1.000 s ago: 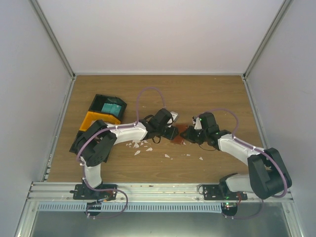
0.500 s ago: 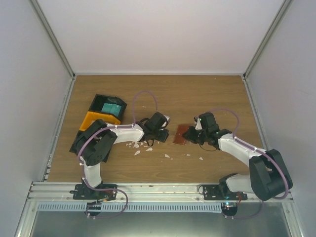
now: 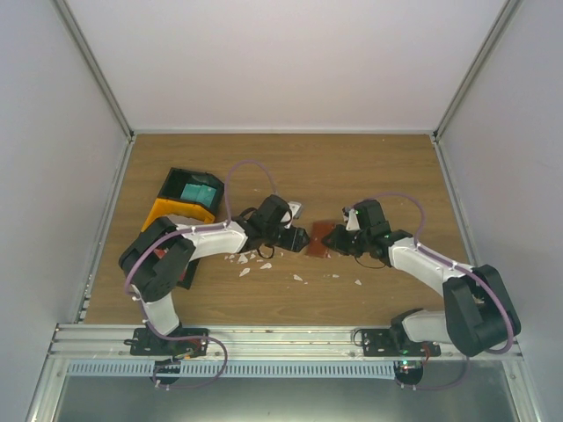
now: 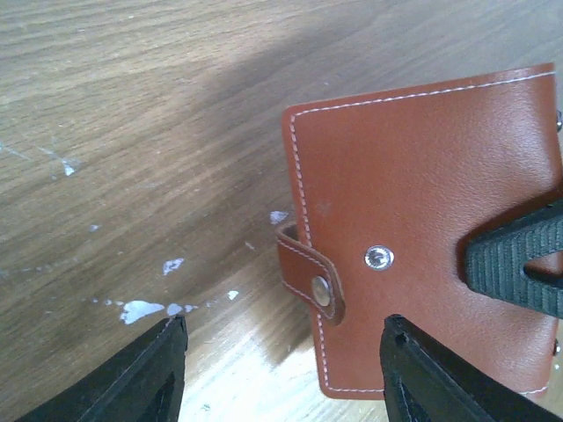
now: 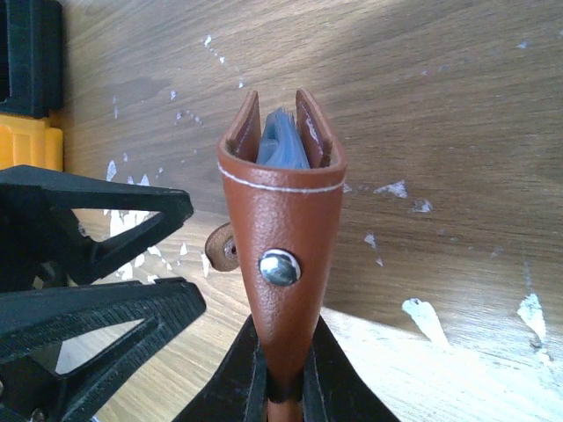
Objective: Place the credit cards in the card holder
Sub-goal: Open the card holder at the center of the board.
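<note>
The reddish-brown card holder (image 3: 318, 236) is held on edge just above the table, and my right gripper (image 5: 283, 394) is shut on its right side. Its top gapes, and pale blue clear plastic sleeves sit inside. The snap strap (image 4: 318, 288) hangs loose on the side. My left gripper (image 4: 281, 369) stands open just left of the holder (image 4: 422, 211), with only the strap's end near its jaws and nothing gripped. From above, the left gripper (image 3: 297, 237) and right gripper (image 3: 339, 239) face each other across the holder. A teal credit card (image 3: 193, 191) lies in the tray.
A black-and-orange compartment tray (image 3: 167, 214) stands at the back left, partly behind the left arm. Small white scraps (image 3: 251, 259) litter the wood in front of the grippers. White walls close in the table on three sides.
The left gripper drew back to the left, then came back right up to the holder, and its jaws stand wider now. The right gripper has kept its hold on the holder.
</note>
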### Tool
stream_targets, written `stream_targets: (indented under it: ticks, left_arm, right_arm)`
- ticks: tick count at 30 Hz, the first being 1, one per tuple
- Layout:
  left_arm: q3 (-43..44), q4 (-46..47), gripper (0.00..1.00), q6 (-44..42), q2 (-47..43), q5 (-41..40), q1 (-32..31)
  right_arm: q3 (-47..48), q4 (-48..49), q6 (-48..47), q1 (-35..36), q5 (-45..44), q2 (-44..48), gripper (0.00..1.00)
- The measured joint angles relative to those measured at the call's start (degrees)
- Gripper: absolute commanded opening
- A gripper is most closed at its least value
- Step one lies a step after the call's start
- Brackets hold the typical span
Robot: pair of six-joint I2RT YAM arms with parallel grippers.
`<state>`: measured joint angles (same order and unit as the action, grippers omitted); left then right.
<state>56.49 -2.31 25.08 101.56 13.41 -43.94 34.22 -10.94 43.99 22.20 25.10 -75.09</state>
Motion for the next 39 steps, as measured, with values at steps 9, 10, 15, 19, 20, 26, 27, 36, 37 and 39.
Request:
stream_targets:
  ticks: [9,10,15,19,20,26,27,36,37,39]
  left_arm:
    - [-0.57,2.38,0.37,1.42,0.31,3.48,0.22]
    - [-0.57,2.51,0.33,1.42,0.59,3.43,0.22]
    - [-0.52,2.49,0.07,1.92,1.79,2.58,0.24]
    - [-0.44,2.43,0.00,1.42,1.79,1.33,0.24]
    - [-0.44,2.27,0.00,1.25,1.79,1.09,0.24]
    - [-0.44,-0.76,0.00,0.48,0.90,0.31,0.55]
    - [-0.44,-1.84,0.00,0.20,0.20,0.48,0.66]
    - [2.89,-8.35,0.00,-2.01,-5.88,5.60,2.19]
    - [3.48,-8.79,0.00,-2.21,-6.16,6.19,2.23]
    - [4.63,-9.64,0.00,-2.62,-6.47,7.65,2.25]
  right_arm:
    - [-0.24,2.01,-0.33,0.02,2.49,-0.02,0.00]
    - [-0.28,2.03,-0.48,0.02,2.71,-0.04,0.01]
    - [-0.92,2.38,-1.14,0.04,4.15,-0.61,0.01]
    - [-1.49,2.34,-2.16,0.04,4.57,-0.79,0.10]
    - [-1.49,2.34,-2.34,0.04,4.55,-0.90,0.17]
    - [-1.42,1.95,-3.98,0.11,2.12,-2.91,0.58]
    - [-1.42,1.73,-4.07,0.13,1.49,-3.26,0.62]
    - [-1.05,-0.31,-4.87,0.31,-3.69,-1.64,0.76]
    - [-1.05,-0.55,-4.87,0.31,-4.09,-1.03,0.77]
    - [-1.05,-1.03,-4.94,0.35,-4.96,0.55,0.77]
